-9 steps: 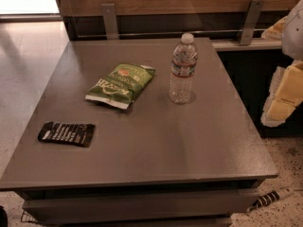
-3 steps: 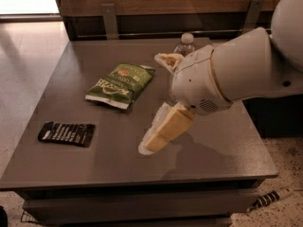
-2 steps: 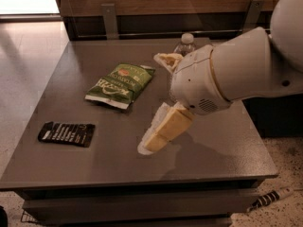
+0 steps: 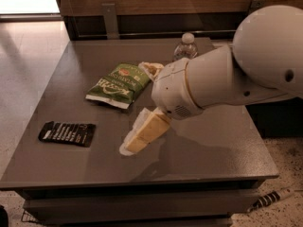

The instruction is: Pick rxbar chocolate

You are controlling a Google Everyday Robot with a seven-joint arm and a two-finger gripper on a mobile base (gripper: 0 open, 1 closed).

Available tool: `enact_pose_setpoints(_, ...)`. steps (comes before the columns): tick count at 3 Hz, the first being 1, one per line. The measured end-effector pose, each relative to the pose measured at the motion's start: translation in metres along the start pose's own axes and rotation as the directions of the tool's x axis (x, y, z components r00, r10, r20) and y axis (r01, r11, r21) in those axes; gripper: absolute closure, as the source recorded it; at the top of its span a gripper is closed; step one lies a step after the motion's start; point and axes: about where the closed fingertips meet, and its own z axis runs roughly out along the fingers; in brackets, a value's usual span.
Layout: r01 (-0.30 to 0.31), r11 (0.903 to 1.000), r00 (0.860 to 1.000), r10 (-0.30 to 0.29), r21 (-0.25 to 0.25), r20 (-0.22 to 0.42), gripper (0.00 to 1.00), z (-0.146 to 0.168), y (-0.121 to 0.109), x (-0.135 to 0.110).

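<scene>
The rxbar chocolate [image 4: 66, 133] is a small flat black wrapper with white lettering, lying flat near the table's front left edge. My gripper [image 4: 135, 107] hangs over the middle of the table, to the right of the bar and apart from it. Its two pale fingers are spread wide: one fingertip [image 4: 127, 147] is well above the table top, the other [image 4: 144, 66] is by the chip bag. It holds nothing. The big white arm fills the right side of the view.
A green chip bag [image 4: 120, 85] lies behind the bar, just left of the gripper. A clear water bottle [image 4: 185, 46] stands at the back, partly hidden by the arm. The grey table [image 4: 71, 183] has a wooden wall behind it and floor to the left.
The arm has swung in from the right edge to above the table's middle, and over the last second the gripper has edged left toward the bar. The objects have not moved.
</scene>
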Motion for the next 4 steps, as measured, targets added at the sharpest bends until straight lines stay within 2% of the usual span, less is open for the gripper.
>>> enact_pose_setpoints(1, 0.0, 0.9993, 0.999, 0.002, -0.036, 0.053, 0.0, 0.046, 0.008, -0.005)
enact_pose_setpoints(2, -0.014, 0.9925, 0.991, 0.029, -0.122, 0.129, 0.0, 0.115, 0.022, -0.007)
enact_pose_setpoints(3, -0.019, 0.9805, 0.986, 0.051, -0.196, 0.159, 0.0, 0.156, 0.033, -0.007)
enact_pose_setpoints(4, -0.031, 0.9702, 0.98, 0.077, -0.24, 0.185, 0.0, 0.184, 0.039, -0.005)
